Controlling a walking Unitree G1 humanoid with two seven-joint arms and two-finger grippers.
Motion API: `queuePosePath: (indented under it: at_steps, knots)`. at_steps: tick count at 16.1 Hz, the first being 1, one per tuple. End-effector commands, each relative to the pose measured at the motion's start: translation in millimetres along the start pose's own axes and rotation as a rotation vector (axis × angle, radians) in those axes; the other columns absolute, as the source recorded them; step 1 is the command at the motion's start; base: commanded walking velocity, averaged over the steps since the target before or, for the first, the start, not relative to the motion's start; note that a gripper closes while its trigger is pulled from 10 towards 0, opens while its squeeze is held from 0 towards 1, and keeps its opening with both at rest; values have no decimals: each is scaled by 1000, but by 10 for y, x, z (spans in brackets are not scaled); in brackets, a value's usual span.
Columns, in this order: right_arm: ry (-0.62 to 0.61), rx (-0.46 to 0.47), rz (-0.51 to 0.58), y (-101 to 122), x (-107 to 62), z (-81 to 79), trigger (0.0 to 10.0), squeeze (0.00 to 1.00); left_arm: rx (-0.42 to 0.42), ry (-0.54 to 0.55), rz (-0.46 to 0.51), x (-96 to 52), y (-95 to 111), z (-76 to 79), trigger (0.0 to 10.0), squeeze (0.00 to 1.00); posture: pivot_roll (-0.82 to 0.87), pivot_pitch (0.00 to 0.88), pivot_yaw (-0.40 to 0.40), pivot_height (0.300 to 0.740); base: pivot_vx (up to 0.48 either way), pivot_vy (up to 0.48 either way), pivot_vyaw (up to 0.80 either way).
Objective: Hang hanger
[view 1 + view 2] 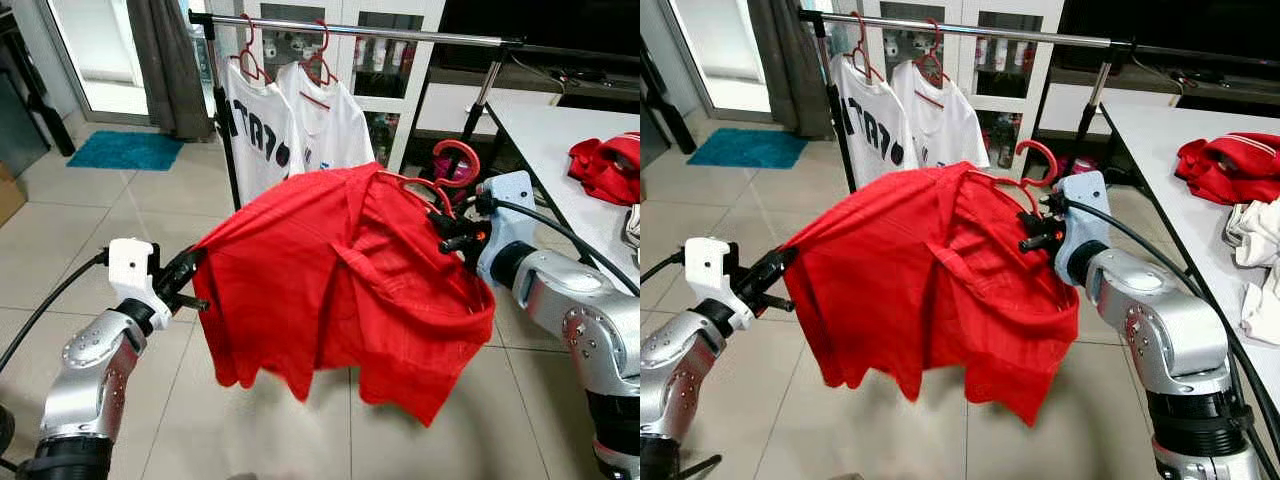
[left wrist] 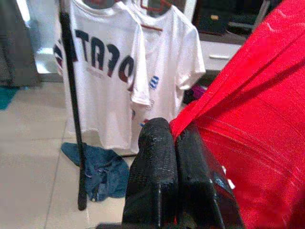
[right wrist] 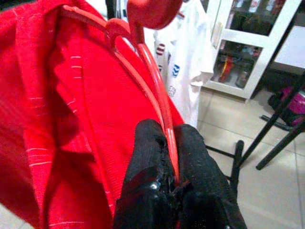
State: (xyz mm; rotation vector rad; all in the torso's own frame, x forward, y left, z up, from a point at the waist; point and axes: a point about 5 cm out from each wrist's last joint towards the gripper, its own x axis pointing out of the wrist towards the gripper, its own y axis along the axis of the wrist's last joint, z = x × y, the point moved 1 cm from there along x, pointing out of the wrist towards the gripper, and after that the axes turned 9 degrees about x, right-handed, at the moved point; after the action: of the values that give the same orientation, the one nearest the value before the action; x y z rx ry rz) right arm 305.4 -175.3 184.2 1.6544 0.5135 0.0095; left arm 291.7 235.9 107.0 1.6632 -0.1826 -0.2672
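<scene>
Now below the clothes rail [image 1: 400, 33], right gripper [image 3: 167, 138] pinches the red hanger [image 1: 452, 165]; left gripper [image 2: 175, 138] clamps the red shirt [image 1: 340, 280]; next, lift the hook over it.

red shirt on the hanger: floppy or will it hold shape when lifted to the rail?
Likely floppy: the red shirt sags between the left gripper and right gripper. Probably light, hanging off thin pinches. The red hanger looks stiff and may slide in the jaws.
</scene>
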Motion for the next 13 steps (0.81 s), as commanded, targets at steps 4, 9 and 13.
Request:
queuePosePath:
  at_steps: [4,9,13]
  knots:
    - [-49,8,108,165,-31,85,10000,0,56,36,6,-54,19,-66,0,0,-93,0,-26,740,0,0,0]
    - [193,38,235,357,-87,-233,10000,0,109,-51,-101,-54,-182,120,0,0,-97,0,-25,740,0,0,0]
    - [320,-21,162,188,-119,-406,10000,0,82,38,-110,-95,-124,-117,10000,1000,-95,0,-26,740,0,0,0]
